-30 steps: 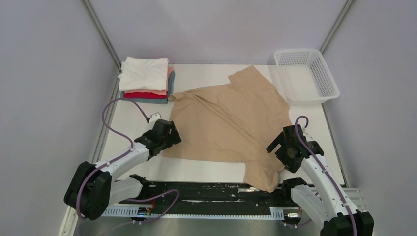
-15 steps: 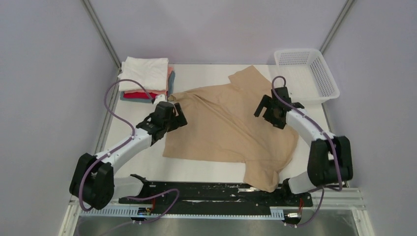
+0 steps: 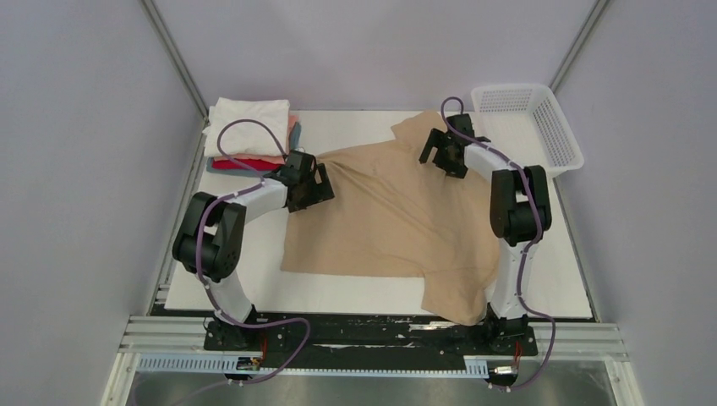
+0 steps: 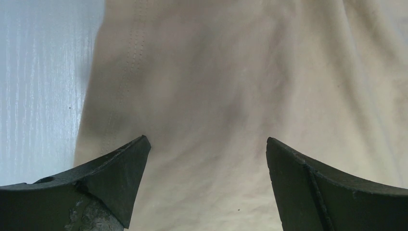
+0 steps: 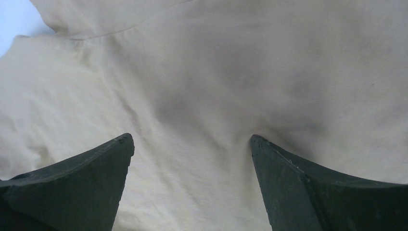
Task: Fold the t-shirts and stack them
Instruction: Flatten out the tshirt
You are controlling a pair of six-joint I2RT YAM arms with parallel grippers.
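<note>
Left wrist view: the left gripper (image 4: 207,140) has its jaws spread wide over the tan t-shirt (image 4: 216,72), close above a stitched hem at the cloth's left edge. White table (image 4: 38,72) shows just beyond that hem. Whether the fingertips (image 4: 137,149) press the cloth cannot be told. From the right wrist, the right gripper (image 5: 191,138) is likewise parted. It holds nothing, and wrinkled tan cloth fills the frame below it but for a sliver of table at the top left.

From the top camera, the left gripper (image 3: 311,184) sits at the far end of the shirt's bottom hem. The right gripper (image 3: 441,152) sits by the far sleeve. The shirt lies spread and rumpled across the middle of the table (image 3: 355,123). Its near right sleeve (image 3: 457,304) droops over the table's near edge toward the black base plate (image 3: 363,331).

Pale lilac walls close in the table on three sides, with metal posts (image 3: 173,55) running up the back corners. A purple cable (image 3: 241,131) from the left arm loops across the stack of folded t-shirts (image 3: 254,110) in the far left corner. That stack is white on top, with pink, red and blue-grey edges beneath. It lies just beside the far end of the tan shirt's bottom hem.

A white mesh basket (image 3: 558,127) stands at the far right corner, near the shirt's far sleeve, its mesh floor in plain view.
</note>
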